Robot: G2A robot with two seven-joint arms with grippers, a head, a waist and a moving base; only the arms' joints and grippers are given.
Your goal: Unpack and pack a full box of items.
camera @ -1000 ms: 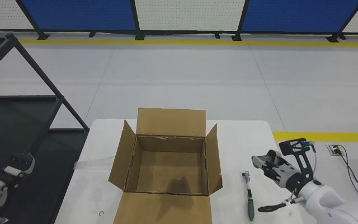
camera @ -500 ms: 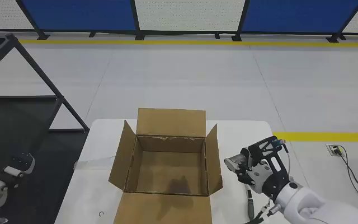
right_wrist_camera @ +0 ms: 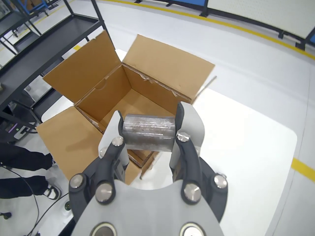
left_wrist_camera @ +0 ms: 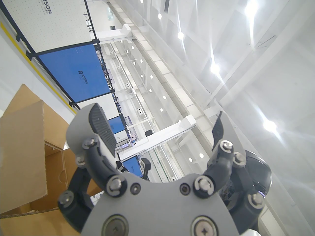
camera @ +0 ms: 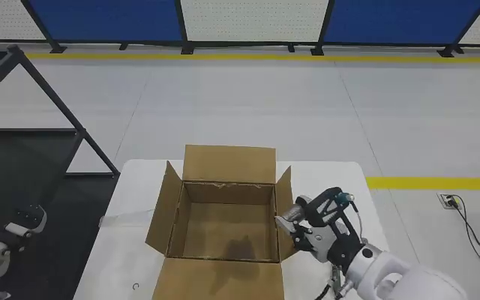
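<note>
Right wrist view: the right gripper [right_wrist_camera: 149, 121] is partly closed, its two ribbed black pads clamped on the flat ends of a short steel cylinder [right_wrist_camera: 149, 133]. The cylinder is dull grey with a scuffed, streaked surface, and it lies crosswise between the fingers. It is held above the near corner of the cardboard box [right_wrist_camera: 152, 87], over the flap edge where the corrugated core is exposed.

Top view: the box sits at the centre of the white table [camera: 131, 240], brown, rectangular, all four flaps folded outward. The loaded gripper is at the box's 3 o'clock side, above the side flap. A black metal shelf rack [camera: 45, 112] stands at 9 o'clock, off the table.

Left wrist view: the left gripper [left_wrist_camera: 158, 119] is spread wide with nothing between its fingers, aimed toward the ceiling, beside a box flap.
</note>
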